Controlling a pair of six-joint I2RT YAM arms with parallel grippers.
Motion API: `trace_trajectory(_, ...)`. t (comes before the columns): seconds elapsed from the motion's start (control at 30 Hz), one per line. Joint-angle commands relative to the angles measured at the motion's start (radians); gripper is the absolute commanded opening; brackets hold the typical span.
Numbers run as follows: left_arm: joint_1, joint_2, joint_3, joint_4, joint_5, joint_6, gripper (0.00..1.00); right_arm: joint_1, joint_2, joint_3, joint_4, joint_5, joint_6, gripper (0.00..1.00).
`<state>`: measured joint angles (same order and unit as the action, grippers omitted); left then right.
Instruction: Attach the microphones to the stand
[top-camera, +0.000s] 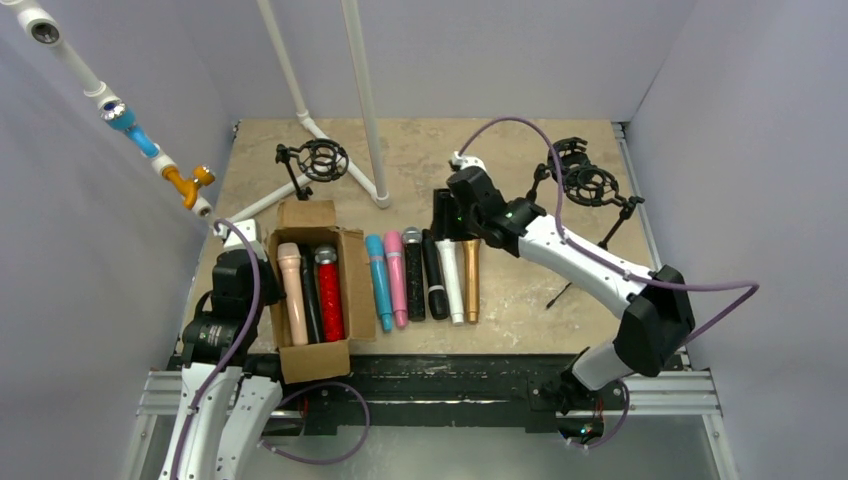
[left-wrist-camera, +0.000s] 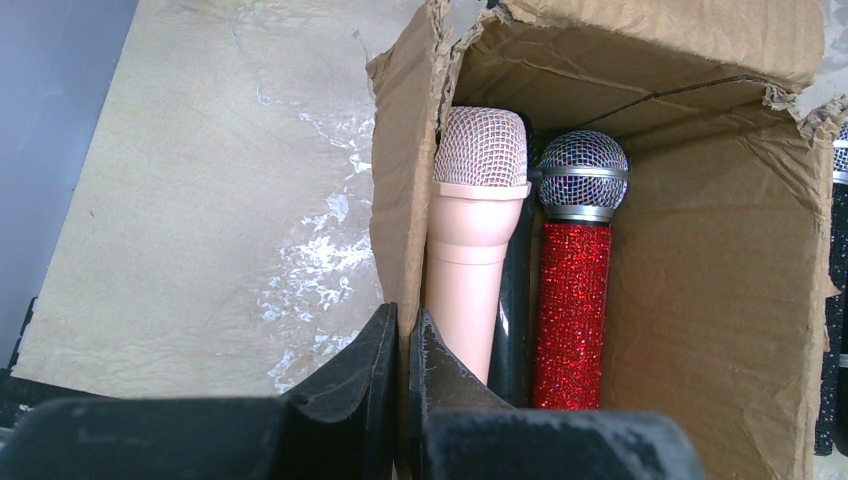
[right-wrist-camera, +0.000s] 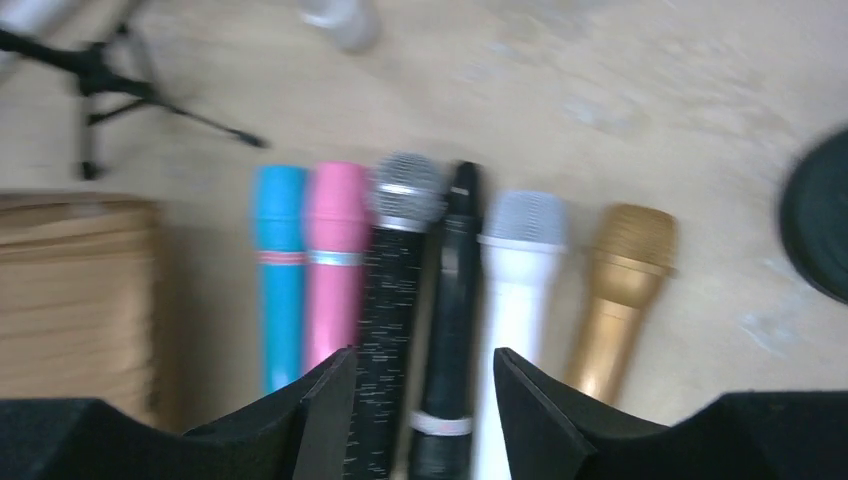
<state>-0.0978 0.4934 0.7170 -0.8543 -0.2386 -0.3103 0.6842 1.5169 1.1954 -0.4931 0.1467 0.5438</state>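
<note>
Nearest, left gripper (left-wrist-camera: 400, 370): jaws closed on the left wall of the cardboard box (left-wrist-camera: 700, 250).
Box contents: peach microphone (left-wrist-camera: 470, 250), black microphone (left-wrist-camera: 515, 320), red glitter microphone (left-wrist-camera: 572, 300), side by side.
Row on table (top-camera: 520, 300), just right of box: blue microphone (right-wrist-camera: 280, 260), pink microphone (right-wrist-camera: 335, 250), black glitter microphone (right-wrist-camera: 400, 280), slim black microphone (right-wrist-camera: 452, 300), white microphone (right-wrist-camera: 520, 280), gold microphone (right-wrist-camera: 620, 290).
Right gripper (right-wrist-camera: 420, 365): jaws apart, empty, hovering over the row's two black ones; view blurred.
Far table: left shock-mount stand (top-camera: 322, 158) beyond the box, right shock-mount stand (top-camera: 585, 180) right of the row.
</note>
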Motion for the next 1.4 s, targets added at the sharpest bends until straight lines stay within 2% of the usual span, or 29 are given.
trace_trajectory(0.0, 0.003, -0.013, 0.035, 0.087, 0.009, -0.012, 0.00, 0.186, -0.011, 0.203, -0.020, 0.061, 0.067, 0.55)
trace_trajectory(0.17, 0.003, -0.015, 0.036, 0.084, 0.009, -0.013, 0.00, 0.372, 0.124, 0.415, -0.029, 0.059, 0.102, 0.54)
trace_trajectory(0.4, 0.003, -0.022, 0.035, 0.082, 0.017, -0.017, 0.00, 0.484, 0.352, 0.595, 0.019, -0.027, 0.102, 0.54)
trace_trajectory(0.67, 0.003, -0.018, 0.047, 0.072, 0.024, -0.019, 0.00, 0.508, 0.547, 0.708, 0.087, -0.103, 0.097, 0.55)
trace_trajectory(1.03, 0.003, -0.018, 0.035, 0.080, 0.033, -0.024, 0.00, 0.513, 0.640, 0.709, 0.218, -0.144, 0.125, 0.58)
trace_trajectory(1.37, 0.003, -0.008, 0.034, 0.086, 0.057, -0.034, 0.00, 0.517, 0.736, 0.794, 0.181, -0.103, 0.127, 0.60)
